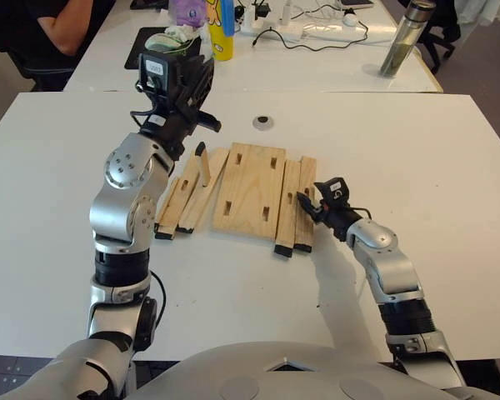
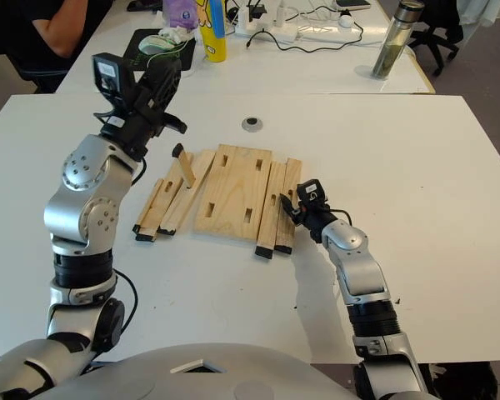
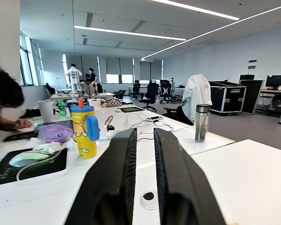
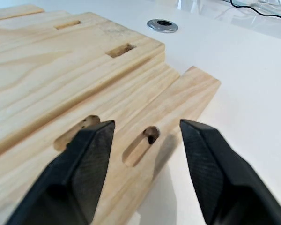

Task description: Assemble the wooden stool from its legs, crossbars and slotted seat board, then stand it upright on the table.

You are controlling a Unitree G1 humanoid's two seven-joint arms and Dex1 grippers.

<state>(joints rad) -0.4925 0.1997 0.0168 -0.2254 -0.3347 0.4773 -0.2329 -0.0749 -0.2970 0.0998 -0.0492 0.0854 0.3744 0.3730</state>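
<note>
The right gripper point(image 4: 146, 125) is held partly open, low over the outermost slotted leg point(image 4: 182, 101), with the leg's slot seen between the fingers. A second leg point(image 4: 131, 91) is laid just beside it, against the slotted seat board point(image 1: 252, 187), flat on the white table point(image 1: 433, 167). More wooden pieces point(image 1: 183, 200) are spread at the board's far side. The left gripper point(image 3: 145, 135) is raised above them, nearly closed on nothing.

The slotted seat board point(image 1: 250, 190) is pale pine with streaky tan grain and dark slots; the legs point(image 1: 296, 204) just right of it are the same wood, tipped black; the table point(image 1: 450, 167) under it is white; the grommet point(image 1: 263, 122) beyond it is silver, centred black; the left gripper point(image 3: 146, 132) and the right gripper point(image 4: 146, 125) are black.
</note>
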